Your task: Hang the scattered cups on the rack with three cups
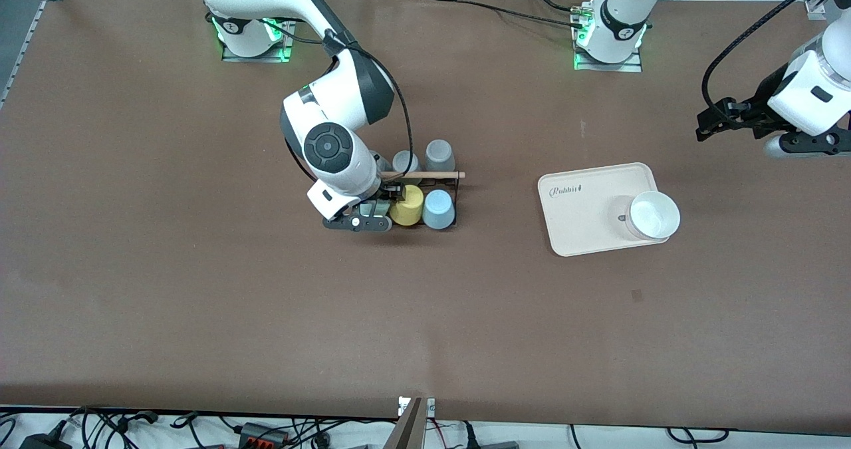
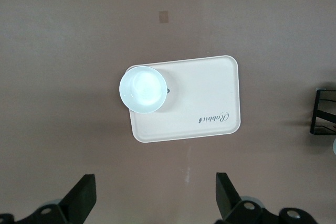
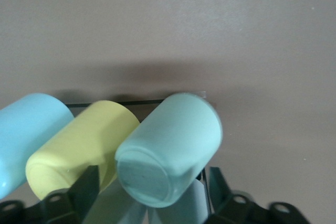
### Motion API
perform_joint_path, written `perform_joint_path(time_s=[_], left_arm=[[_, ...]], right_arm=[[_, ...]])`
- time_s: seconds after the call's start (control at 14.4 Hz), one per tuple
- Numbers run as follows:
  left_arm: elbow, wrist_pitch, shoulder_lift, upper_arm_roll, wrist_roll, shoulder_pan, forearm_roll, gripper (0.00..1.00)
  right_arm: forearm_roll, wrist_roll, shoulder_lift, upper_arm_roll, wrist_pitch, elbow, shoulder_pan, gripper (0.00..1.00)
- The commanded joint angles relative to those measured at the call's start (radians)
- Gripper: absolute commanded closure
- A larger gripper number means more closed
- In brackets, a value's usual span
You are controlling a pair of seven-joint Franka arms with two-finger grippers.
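Observation:
The black wire rack point(image 1: 457, 193) with its wooden rod point(image 1: 432, 175) stands mid-table. A light blue cup point(image 1: 439, 209) and a yellow cup point(image 1: 407, 205) hang on it side by side. In the right wrist view the sage-green cup point(image 3: 168, 148) lies tilted on the rack point(image 3: 131, 102) beside the yellow cup point(image 3: 84, 140) and the light blue cup point(image 3: 31, 129), base toward the camera. My right gripper point(image 1: 389, 199) is open around it point(image 3: 152, 192), with a gap at one finger point(image 3: 86, 187). The right hand mostly hides this cup in the front view. My left gripper point(image 1: 703, 128) waits open and empty point(image 2: 156, 198) above the table.
Three grey cups point(image 1: 439, 151) point(image 1: 405, 163) hang on the rack's side farther from the front camera. A cream "Rabbit" tray point(image 1: 585, 203) holding a white bowl point(image 1: 655, 214) lies toward the left arm's end; the tray point(image 2: 205, 103) and bowl point(image 2: 143, 88) also show below my left gripper.

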State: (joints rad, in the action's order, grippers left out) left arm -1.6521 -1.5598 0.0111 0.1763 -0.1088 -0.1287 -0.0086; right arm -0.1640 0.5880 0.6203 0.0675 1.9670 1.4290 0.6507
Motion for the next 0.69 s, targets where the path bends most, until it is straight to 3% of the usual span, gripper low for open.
perform_joint_path(time_s=[0.0,0.28,0.48,0.62], left_arm=[[0.008,0.017,0.009,0.003,0.024,-0.008,-0.019,0.0],[0.009,0.018,0.009,0.003,0.024,-0.008,-0.019,0.0],[0.011,0.044,0.009,0.009,0.024,-0.008,-0.019,0.0],[0.011,0.044,0.009,0.011,0.026,-0.008,-0.019,0.0]], right_arm=[[0.009,0.021,-0.025,0.024,-0.037,-0.028,-0.005,0.0],[0.008,0.019,-0.086,0.072,-0.036,-0.03,-0.016,0.0],[0.003,0.003,-0.099,0.167,-0.042,-0.067,-0.023,0.0],[0.007,-0.043,-0.106,0.198,-0.097,-0.082,-0.081,0.0]])
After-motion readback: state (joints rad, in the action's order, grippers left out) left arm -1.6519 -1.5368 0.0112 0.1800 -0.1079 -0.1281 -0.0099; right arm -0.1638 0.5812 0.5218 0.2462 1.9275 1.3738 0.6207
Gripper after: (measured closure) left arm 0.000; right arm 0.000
